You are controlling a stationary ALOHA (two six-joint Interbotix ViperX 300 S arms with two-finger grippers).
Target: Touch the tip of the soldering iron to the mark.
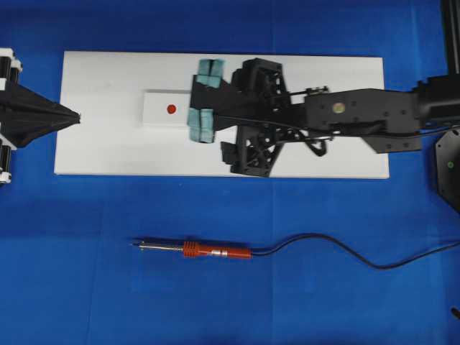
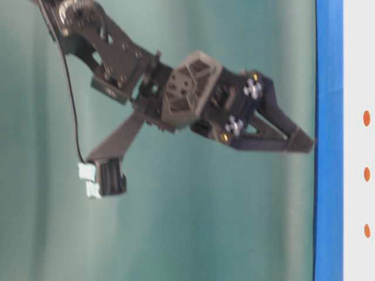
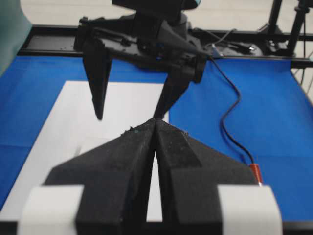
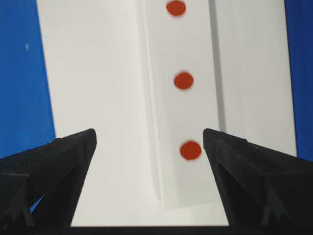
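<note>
The soldering iron [image 1: 198,249] lies flat on the blue cloth in front of the white board, with its silver tip pointing left, its red-orange handle to the right, and its black cord trailing right. Nothing holds it. A red mark [image 1: 171,109] sits on a small white block [image 1: 154,111] on the board. My right gripper [image 1: 201,99] hovers open above that block. In the right wrist view the right gripper [image 4: 149,134] frames the white strip, which shows three red dots in a row, the nearest [image 4: 190,150] by the right finger. My left gripper [image 1: 75,115] is shut and empty at the board's left end.
The white board [image 1: 323,154] lies across the far half of the blue cloth. The iron's cord [image 1: 338,251] snakes to the right edge. In the left wrist view the shut left gripper [image 3: 155,121] faces the right gripper's hanging fingers [image 3: 98,100].
</note>
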